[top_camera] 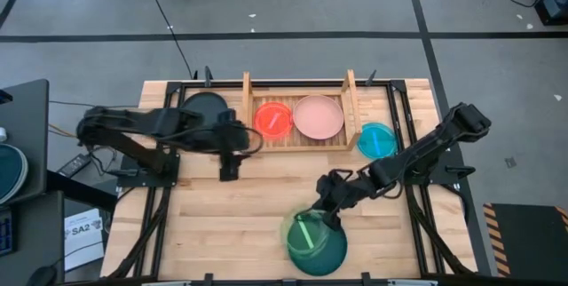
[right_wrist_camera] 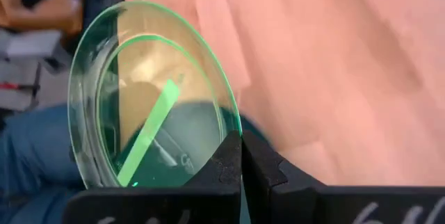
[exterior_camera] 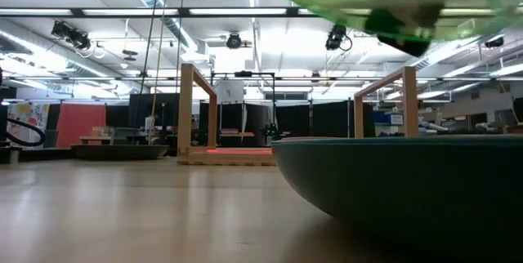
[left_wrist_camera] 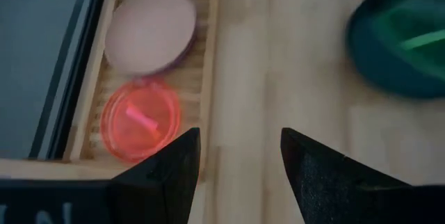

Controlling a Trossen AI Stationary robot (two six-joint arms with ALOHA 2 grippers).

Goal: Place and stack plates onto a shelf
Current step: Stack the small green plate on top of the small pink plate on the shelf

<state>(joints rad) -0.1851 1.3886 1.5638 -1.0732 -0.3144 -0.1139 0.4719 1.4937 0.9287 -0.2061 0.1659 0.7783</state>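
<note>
Right up close in the low view sits the dark teal plate point(exterior_camera: 409, 185), flat on the table point(top_camera: 222, 224) near the front edge. Just above it hangs a see-through green plate point(right_wrist_camera: 149, 92), and the right gripper point(right_wrist_camera: 241, 158) has its two fingers pressed together on the thin rim of it, so the green plate is lifted clear of the teal one. It looks light and stiff, made of smooth plastic, so it could slip or swing if pinched at only one spot. The rim is the only easy place to take hold, because the middle is too wide for the fingers. Farther back stands the shelf point(top_camera: 351, 99), a low rack of pale wood slats with a board standing up at each end. On its slats lie two plates side by side: the orange plate point(top_camera: 272, 119) on the left and the pink plate point(top_camera: 319, 116) on the right. I think a darker plate hides under the pink one, but I cannot be sure. Just outside the shelf's right board sits the cyan plate point(top_camera: 376, 139) on the table. Another dark plate point(top_camera: 206, 107) rests just outside the left board. The left gripper point(left_wrist_camera: 240, 168) hangs near the shelf's front left corner, fingers spread apart and holding nothing.
</note>
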